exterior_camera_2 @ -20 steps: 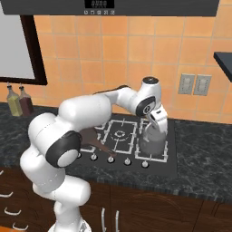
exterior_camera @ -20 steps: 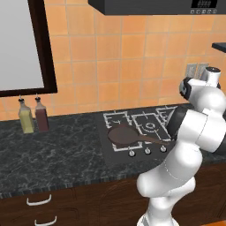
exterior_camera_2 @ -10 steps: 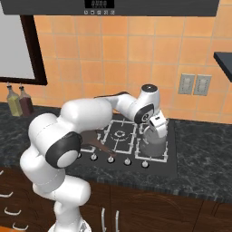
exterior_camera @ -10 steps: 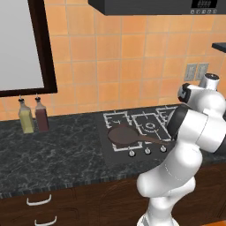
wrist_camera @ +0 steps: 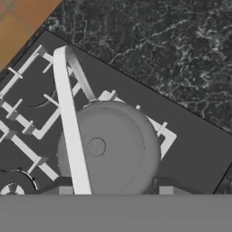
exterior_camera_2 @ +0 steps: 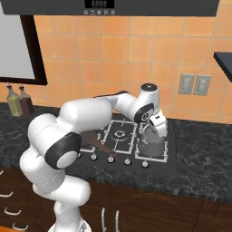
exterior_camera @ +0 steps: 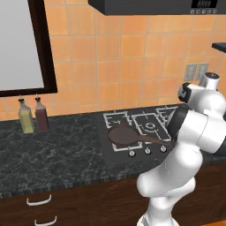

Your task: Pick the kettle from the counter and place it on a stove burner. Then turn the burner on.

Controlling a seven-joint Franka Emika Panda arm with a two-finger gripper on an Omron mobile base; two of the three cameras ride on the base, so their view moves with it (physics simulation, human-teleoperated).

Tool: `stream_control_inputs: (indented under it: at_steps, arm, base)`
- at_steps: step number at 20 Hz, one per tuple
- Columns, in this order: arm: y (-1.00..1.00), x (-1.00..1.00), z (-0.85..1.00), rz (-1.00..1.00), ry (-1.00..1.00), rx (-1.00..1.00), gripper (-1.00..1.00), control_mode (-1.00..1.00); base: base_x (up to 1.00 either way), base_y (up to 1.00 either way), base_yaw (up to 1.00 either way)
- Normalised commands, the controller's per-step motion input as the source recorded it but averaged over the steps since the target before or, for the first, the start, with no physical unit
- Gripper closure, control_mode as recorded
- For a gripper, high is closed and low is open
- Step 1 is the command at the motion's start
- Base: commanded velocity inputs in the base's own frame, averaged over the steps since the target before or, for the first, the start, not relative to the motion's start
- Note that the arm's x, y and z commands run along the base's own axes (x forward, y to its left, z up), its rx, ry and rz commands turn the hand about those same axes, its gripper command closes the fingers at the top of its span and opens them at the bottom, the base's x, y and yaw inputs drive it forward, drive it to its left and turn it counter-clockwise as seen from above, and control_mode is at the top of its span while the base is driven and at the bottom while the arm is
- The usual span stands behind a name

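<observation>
Kettle set on the front right burner; release and lift clear.

Kettle [exterior_camera_2: 151, 146] sits on the stove burner [wrist_camera: 166, 136] grate. Gripper [exterior_camera_2: 154, 128] just above it; whether its fingers grip the arched handle [wrist_camera: 68, 118] I cannot tell. Best to withdraw straight up, avoiding that handle. Frying pan [exterior_camera: 125, 134] occupies the left burner; knobs [exterior_camera_2: 110, 159] along the front edge, bottles [exterior_camera: 33, 116] well apart.

The kettle [wrist_camera: 115, 149] is dull grey, its arched handle [wrist_camera: 68, 122] paler. The tabletop [exterior_camera: 57, 150] is black with grey-white marbling. The cooktop [exterior_camera_2: 170, 165] is black, its grates [exterior_camera_2: 118, 134] pale grey, its knobs [exterior_camera_2: 110, 159] silver. The pan [exterior_camera: 125, 134] is brown. The wall tiles [exterior_camera_2: 113, 59] are orange.
</observation>
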Motion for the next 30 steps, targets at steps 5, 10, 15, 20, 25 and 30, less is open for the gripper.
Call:
stream_control_inputs:
  at_steps: [5,10,15,20,25,30]
  arm:
    - [0.0,0.03,0.28,0.0,-0.04,0.0,-1.0,-1.0]
    - [0.01,-0.38,0.47,0.17,-0.15,0.0,-1.0,-1.0]
    - [0.03,-1.0,0.08,0.45,-0.04,-0.07,-1.0,-1.0]
    - [0.31,-0.99,-0.12,0.6,0.01,-0.15,-1.0,-1.0]
    - [0.25,-0.29,-0.8,0.47,0.13,-0.01,-1.0,-1.0]
    - [0.17,0.74,-0.49,0.18,0.16,-0.02,-1.0,-1.0]
  base:
    - [0.0,0.0,0.0]
    - [0.0,0.0,0.0]
    - [0.0,0.0,0.0]
    - [0.0,0.0,0.0]
    - [0.0,0.0,0.0]
    - [0.0,0.0,0.0]
